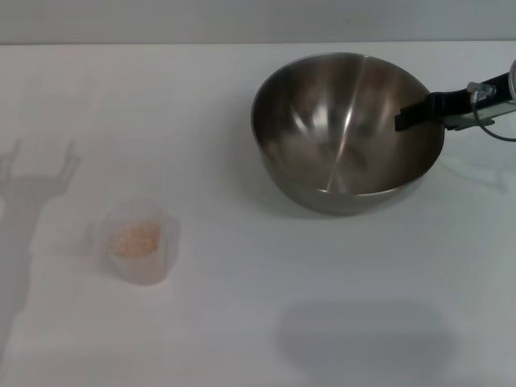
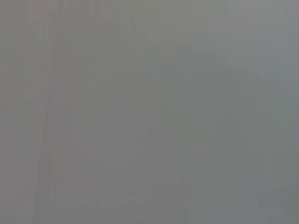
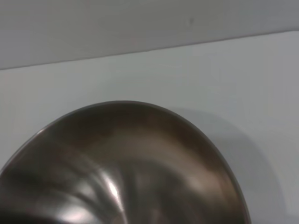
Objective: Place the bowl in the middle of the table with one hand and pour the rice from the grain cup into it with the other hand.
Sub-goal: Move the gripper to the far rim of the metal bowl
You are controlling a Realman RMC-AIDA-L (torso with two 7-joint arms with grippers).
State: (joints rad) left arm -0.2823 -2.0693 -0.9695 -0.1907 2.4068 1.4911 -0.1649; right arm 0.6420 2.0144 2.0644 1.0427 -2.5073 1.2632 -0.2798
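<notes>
The shiny steel bowl [image 1: 339, 137] sits right of the table's middle, toward the far side, with its rim tilted. My right gripper [image 1: 413, 114] reaches in from the right and is open at the bowl's right rim, one black finger lying inside. The right wrist view shows the bowl [image 3: 126, 163] from close up in its lower part. The translucent grain cup [image 1: 143, 242] stands upright at the front left, with a low layer of pale rice [image 1: 135, 238] in it. My left gripper is out of view; the left wrist view is a blank grey.
The white table [image 1: 266, 322] runs back to a grey wall. A shadow of an arm falls on the table's left side [image 1: 28, 193], and a soft shadow lies near the front [image 1: 363, 334].
</notes>
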